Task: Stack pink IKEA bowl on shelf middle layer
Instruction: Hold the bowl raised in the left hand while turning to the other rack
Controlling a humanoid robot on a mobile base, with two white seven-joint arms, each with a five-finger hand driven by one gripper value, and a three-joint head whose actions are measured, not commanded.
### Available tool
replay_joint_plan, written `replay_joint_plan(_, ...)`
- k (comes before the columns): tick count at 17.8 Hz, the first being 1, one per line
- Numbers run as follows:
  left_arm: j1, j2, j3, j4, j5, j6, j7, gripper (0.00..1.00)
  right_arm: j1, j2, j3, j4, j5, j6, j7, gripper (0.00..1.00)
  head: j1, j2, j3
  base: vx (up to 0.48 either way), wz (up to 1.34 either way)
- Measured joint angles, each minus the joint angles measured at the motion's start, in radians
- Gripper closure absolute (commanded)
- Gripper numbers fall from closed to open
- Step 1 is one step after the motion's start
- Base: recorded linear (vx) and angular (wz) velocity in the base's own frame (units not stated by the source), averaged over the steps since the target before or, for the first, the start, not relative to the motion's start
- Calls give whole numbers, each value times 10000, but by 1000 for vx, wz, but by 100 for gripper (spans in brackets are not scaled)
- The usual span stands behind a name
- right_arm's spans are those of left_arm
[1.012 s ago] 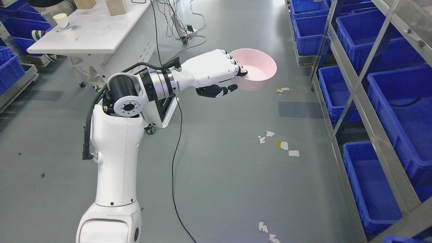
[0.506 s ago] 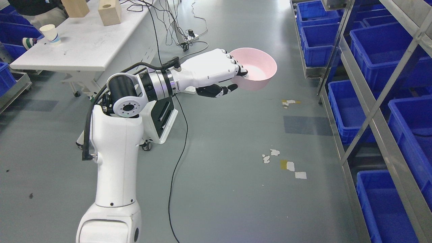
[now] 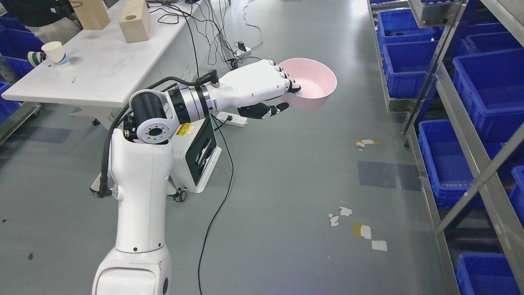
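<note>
I see my left hand [image 3: 268,92] with its fingers [image 3: 286,78] curled over the near rim of the pink bowl [image 3: 313,84], held above bare floor [image 3: 286,184]. The bowl looks empty. The shelf [image 3: 462,119] of blue bins [image 3: 446,164] stands well right; a white surface [image 3: 102,69] with a paper cup [image 3: 54,53] sits far left.

A white table [image 3: 102,69] stands at the upper left, carrying a paper cup [image 3: 54,54] near its left edge, two wooden blocks [image 3: 134,15] towards its far end and a tangle of black cables [image 3: 180,12] at the far right corner. The grey floor [image 3: 286,184] bears a white power strip [image 3: 232,119] beside a white wheeled unit [image 3: 196,157], a trailing black cable [image 3: 217,213] and scraps of tape [image 3: 360,231]. Along the floor's right edge a metal shelf [image 3: 470,135] holds blue bins [image 3: 487,78] on its layers.
</note>
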Motion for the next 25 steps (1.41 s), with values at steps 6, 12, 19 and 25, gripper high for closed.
replay_joint_plan(6,11,0,1,-47,80,0,20,99,-1,0,0,0,0,0,0,0,0,0,0,356,163)
replay_joint_plan(12,-51,0,4,-65,117,0,104,99,-7,0,0,0,0,0,4,0,0,0,0,334,27)
replay_joint_plan(19,-277,0,4,-50,150,0,182,99,-1,0,0,0,0,0,8,0,0,0,0,201,-845)
replay_joint_plan(25,-681,0,-161,-28,465,0,200,99,6,0,0,0,0,0,4,0,0,0,0,127,-1565)
